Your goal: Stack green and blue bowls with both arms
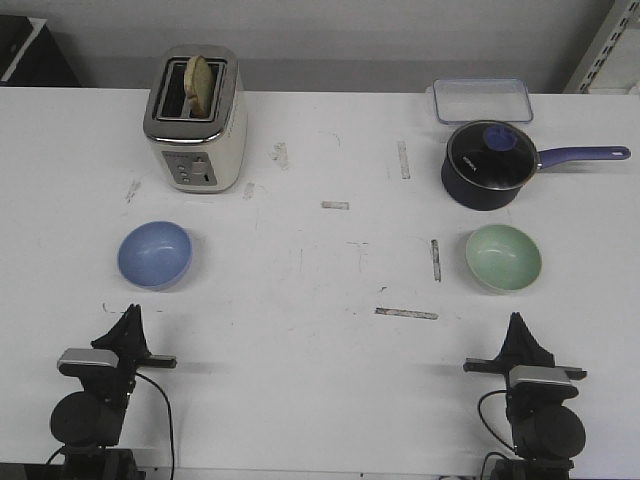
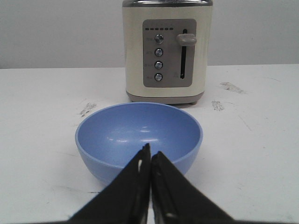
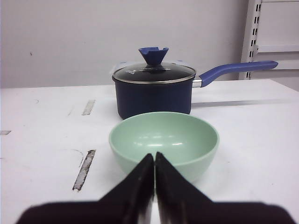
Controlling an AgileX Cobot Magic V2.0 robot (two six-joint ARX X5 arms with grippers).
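Note:
The blue bowl stands upright and empty on the left of the white table. The green bowl stands upright and empty on the right. My left gripper is shut and empty, near the table's front edge, a little short of the blue bowl. In the left wrist view the gripper points straight at the bowl. My right gripper is shut and empty, just short of the green bowl. In the right wrist view the gripper points at that bowl.
A cream toaster with a slice of bread stands at the back left, behind the blue bowl. A dark blue lidded saucepan with a long handle stands behind the green bowl. A clear plastic box lies behind it.

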